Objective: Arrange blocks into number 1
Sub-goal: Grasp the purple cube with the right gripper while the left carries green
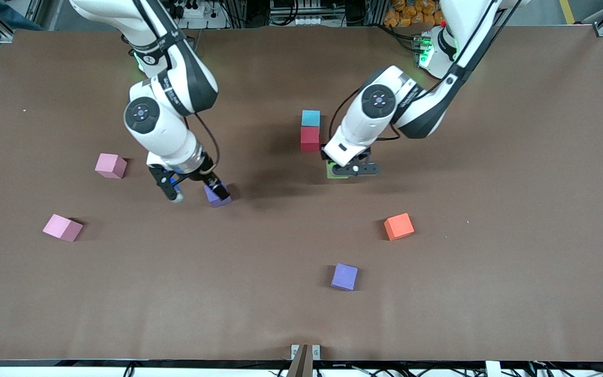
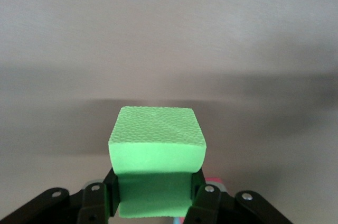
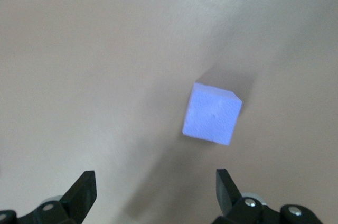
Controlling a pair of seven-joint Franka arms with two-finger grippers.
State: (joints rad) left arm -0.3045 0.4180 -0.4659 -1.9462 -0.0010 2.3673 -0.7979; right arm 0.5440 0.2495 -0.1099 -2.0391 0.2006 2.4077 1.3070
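Note:
A light blue block [image 1: 310, 118] and a red block [image 1: 310, 139] lie touching in a short column mid-table. My left gripper [image 1: 351, 168] is shut on a green block [image 1: 334, 170] [image 2: 156, 145], well above the table just nearer the camera than the red block. My right gripper [image 1: 198, 193] [image 3: 155, 189] hangs open with nothing between its fingers. A purple block [image 1: 216, 196] [image 3: 212, 114] lies just off one fingertip, partly hidden by it. Loose on the table are two pink blocks [image 1: 111, 165] [image 1: 63, 227], an orange block [image 1: 399, 226] and a second purple block [image 1: 344, 276].
The brown table [image 1: 490, 293] has bare room between the loose blocks. A small bracket [image 1: 304, 354] sits at the table's edge nearest the camera. Cables and racks stand past the edge at the arms' bases.

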